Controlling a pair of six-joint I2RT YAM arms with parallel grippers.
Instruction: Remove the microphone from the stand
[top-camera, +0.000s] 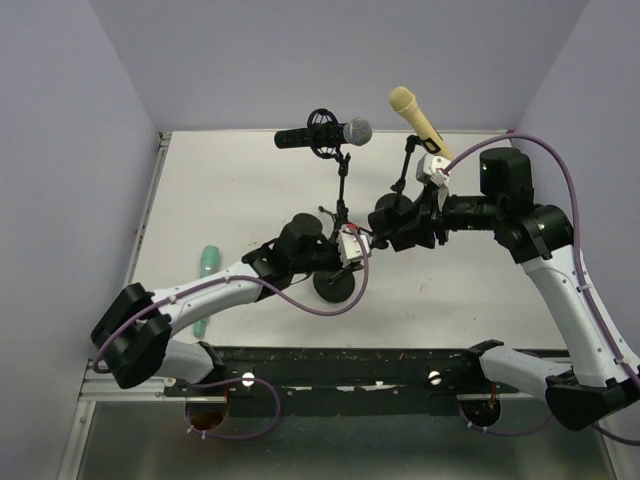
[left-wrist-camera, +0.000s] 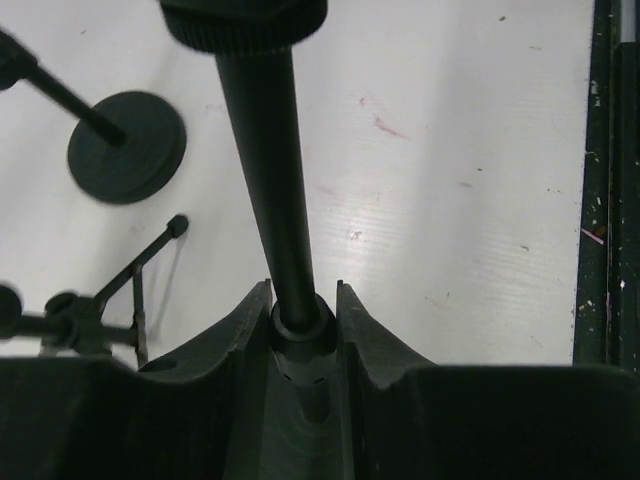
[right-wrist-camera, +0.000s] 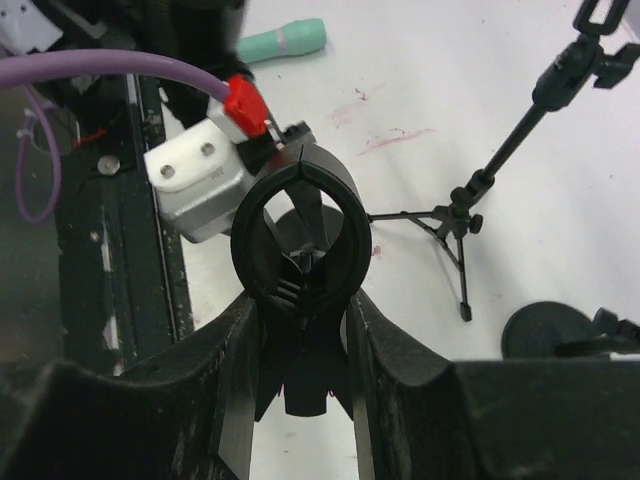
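Left gripper (left-wrist-camera: 303, 300) and right gripper (right-wrist-camera: 302, 300) each seemingly clamped tight, wrists close together, elbows bent outward.

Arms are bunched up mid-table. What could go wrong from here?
1. The right gripper holds the clip hard beside the white block on the left gripper, which clamps the stand pole; a pull could knock them together.
2. The purple cable loops right there and could snag.
3. The tripod stand is close; a swing might tip it.
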